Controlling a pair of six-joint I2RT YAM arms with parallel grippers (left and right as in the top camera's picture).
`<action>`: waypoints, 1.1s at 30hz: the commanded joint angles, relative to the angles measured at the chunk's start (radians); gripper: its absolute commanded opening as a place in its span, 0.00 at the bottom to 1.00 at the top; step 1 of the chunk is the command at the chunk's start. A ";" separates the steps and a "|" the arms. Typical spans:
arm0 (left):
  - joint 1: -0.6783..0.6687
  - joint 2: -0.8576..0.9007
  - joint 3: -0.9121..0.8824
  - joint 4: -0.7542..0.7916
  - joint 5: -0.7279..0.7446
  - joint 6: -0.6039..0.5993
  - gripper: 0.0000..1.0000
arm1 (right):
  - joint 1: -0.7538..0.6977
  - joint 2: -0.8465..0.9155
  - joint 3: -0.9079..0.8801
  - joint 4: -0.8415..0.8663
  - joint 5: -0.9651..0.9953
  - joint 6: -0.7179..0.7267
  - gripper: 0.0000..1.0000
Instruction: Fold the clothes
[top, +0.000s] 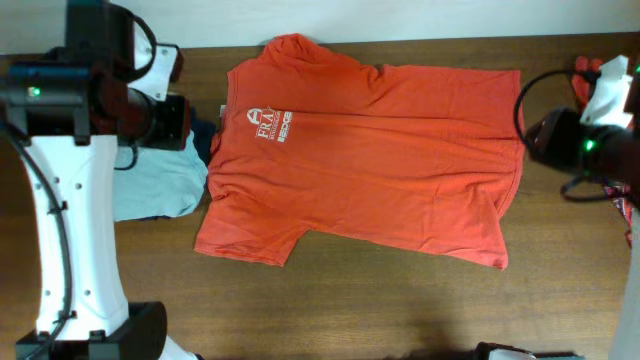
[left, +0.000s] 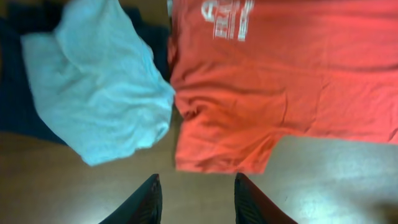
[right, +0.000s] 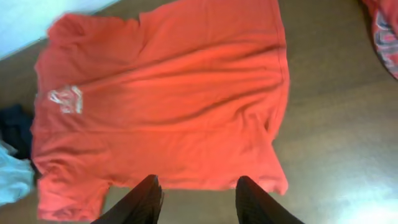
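Looking down past both sets of jaws, I see the brown wooden table (top: 350, 310) under everything, with bare board showing in the gap between each pair of fingers.

The orange-red heathered short-sleeved T-shirt (top: 370, 150) is the biggest thing on it. It lies spread flat and face up, and in the overhead view it fills the stretch between my two wrists. From the right gripper (right: 198, 204) the shirt lies straight ahead. Its near side edge runs just beyond the fingertips, and I cannot tell whether they touch it. Those jaws stand spread and nothing is between them.

From the left gripper (left: 196, 204) one short sleeve reaches closest, its hem just ahead of the fingers. The shirt body spreads away beyond and to the right side of that view. These jaws are also parted and hold nothing.

A crumpled pale blue cloth (left: 99, 93) sits ahead of the left jaws on the other side, just beside the shirt's sleeve edge. It lies on a dark navy cloth (left: 12, 93), which shows around and behind it.

Far ahead of the right jaws, at the top corner of that wrist view, lies a bunched red garment with a grey-blue print (right: 382, 31), well apart from the spread shirt.

The white printed chest lettering (left: 227, 22) lies far ahead of the left jaws. It is too blurred to read.
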 joint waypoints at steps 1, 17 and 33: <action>0.001 -0.057 -0.156 0.044 -0.014 -0.006 0.38 | 0.069 -0.058 -0.088 -0.022 0.170 0.107 0.49; 0.001 -0.174 -1.009 0.560 0.060 -0.041 0.43 | 0.048 0.041 -0.901 0.426 0.029 0.190 0.23; 0.001 -0.175 -1.044 0.615 0.066 -0.048 0.44 | 0.039 0.467 -0.945 0.636 0.041 0.189 0.04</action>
